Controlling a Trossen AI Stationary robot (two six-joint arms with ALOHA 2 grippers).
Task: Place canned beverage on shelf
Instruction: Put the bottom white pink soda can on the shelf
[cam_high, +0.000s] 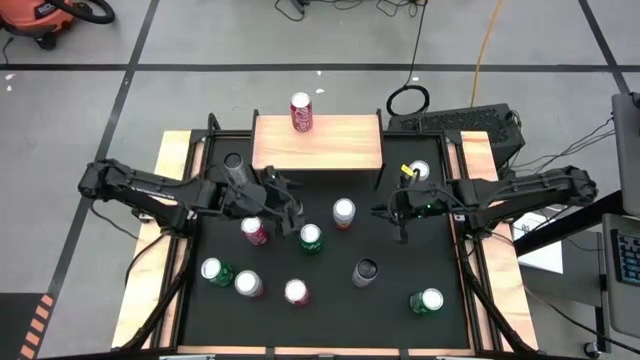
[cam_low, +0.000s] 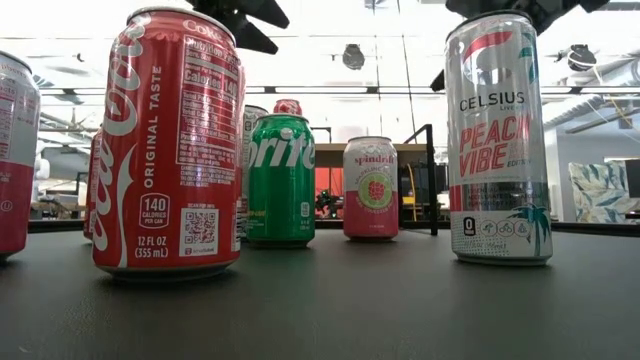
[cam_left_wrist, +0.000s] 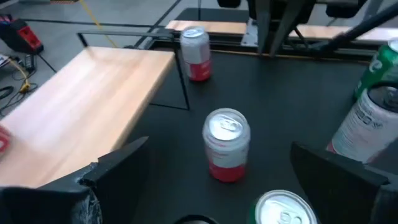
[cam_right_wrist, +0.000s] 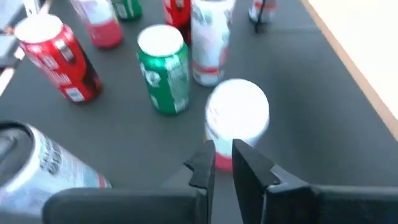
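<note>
Though metal-legged, shelf (cam_high: 330, 145) light wood.

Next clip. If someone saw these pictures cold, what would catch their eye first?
Probably the cluster of upright cans across the black mat, with the big red Coca-Cola can and the silver Celsius can looming nearest the low camera. Next, the lone red can standing on the wooden shelf at the mat's far edge. The left gripper hangs open over the cans; the right gripper, nearly shut and empty, is just right of centre.

Orange vacuum (cam_high: 45, 20) and cables (cam_high: 408, 98) on floor.
</note>
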